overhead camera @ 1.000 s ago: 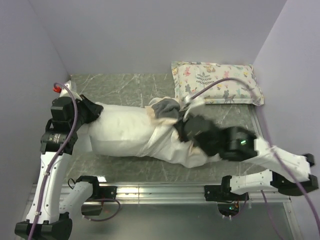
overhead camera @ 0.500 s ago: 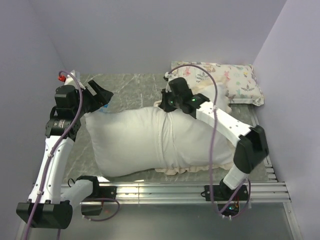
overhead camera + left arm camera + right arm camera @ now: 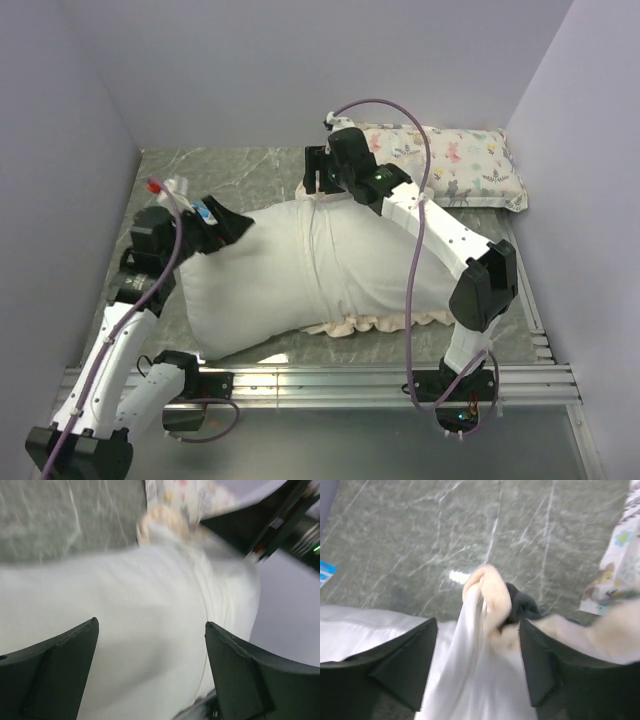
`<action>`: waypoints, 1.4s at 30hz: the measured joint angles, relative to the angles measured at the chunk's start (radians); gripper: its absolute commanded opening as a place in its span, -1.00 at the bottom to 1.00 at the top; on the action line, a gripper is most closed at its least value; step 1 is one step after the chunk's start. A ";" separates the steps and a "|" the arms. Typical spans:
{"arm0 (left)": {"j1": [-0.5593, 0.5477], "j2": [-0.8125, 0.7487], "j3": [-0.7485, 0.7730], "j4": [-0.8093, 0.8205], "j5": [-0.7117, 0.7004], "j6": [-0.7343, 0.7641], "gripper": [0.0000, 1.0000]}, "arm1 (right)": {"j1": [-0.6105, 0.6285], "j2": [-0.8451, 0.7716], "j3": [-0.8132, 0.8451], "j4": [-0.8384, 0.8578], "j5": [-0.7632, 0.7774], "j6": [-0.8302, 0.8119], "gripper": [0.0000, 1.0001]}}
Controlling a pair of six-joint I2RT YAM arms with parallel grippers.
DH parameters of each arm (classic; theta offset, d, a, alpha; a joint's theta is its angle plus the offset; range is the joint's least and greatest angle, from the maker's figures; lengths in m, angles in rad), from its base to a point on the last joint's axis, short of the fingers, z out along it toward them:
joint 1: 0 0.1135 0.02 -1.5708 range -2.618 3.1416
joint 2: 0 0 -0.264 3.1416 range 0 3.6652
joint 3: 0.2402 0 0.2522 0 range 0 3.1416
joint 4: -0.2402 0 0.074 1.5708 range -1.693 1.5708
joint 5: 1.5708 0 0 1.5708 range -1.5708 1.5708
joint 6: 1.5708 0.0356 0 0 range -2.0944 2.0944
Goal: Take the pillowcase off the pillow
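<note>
The white pillow (image 3: 250, 280) lies across the table, its left half bare. The pillowcase (image 3: 400, 260) covers its right half inside out, white side showing, with the cream ruffle (image 3: 380, 322) along the near edge. My left gripper (image 3: 232, 224) is open at the pillow's left end; in the left wrist view the gripper (image 3: 151, 623) has only the white pillow (image 3: 130, 610) beneath it. My right gripper (image 3: 320, 186) is open at the far edge. Between its open jaws (image 3: 477, 621) stands a bunch of pillowcase (image 3: 487, 600), cream with a dark grey bit, not pinched.
A small animal-print pillow (image 3: 450, 165) lies at the back right corner, just behind my right arm. The grey marble table (image 3: 240, 170) shows at the back left. Purple walls close in on both sides, and a metal rail (image 3: 320, 380) runs along the near edge.
Both grippers have opened. The right one let go of the bunched pillowcase edge and shifted left along the far side. The left one moved right, in over the pillow's left end.
</note>
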 measured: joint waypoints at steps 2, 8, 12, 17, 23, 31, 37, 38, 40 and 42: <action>-0.075 -0.003 -0.081 0.011 -0.016 -0.016 0.87 | 0.001 -0.021 0.000 -0.005 0.041 -0.008 0.60; -0.246 0.031 -0.184 0.068 -0.136 -0.035 0.99 | 0.007 -0.133 -0.005 -0.034 0.134 -0.030 0.64; -0.300 0.136 -0.182 0.123 -0.230 -0.036 0.81 | 0.034 -0.275 -0.099 -0.028 0.182 -0.040 0.66; -0.335 0.267 -0.167 0.160 -0.331 -0.035 -0.12 | 0.126 -0.507 -0.402 0.000 0.227 -0.040 0.73; -0.359 0.307 -0.061 0.068 -0.393 0.002 -0.99 | 0.141 -0.537 -0.671 0.028 0.223 -0.026 0.68; -0.355 0.315 0.023 -0.064 -0.451 0.064 -0.99 | 0.126 -0.483 -0.642 0.060 0.284 0.002 -0.81; -0.151 0.298 0.035 -0.092 -0.309 0.103 -0.99 | -0.003 -0.540 -0.641 0.048 0.309 0.034 -1.00; -0.105 0.293 0.036 -0.102 -0.283 0.110 -0.99 | -0.045 -0.552 -0.641 0.045 0.310 0.039 -1.00; -0.019 0.281 0.045 -0.122 -0.270 0.120 -0.99 | -0.121 -0.566 -0.643 0.038 0.294 0.053 -1.00; 0.031 0.271 0.056 -0.135 -0.251 0.124 -0.99 | -0.213 -0.568 -0.652 0.033 0.253 0.069 -1.00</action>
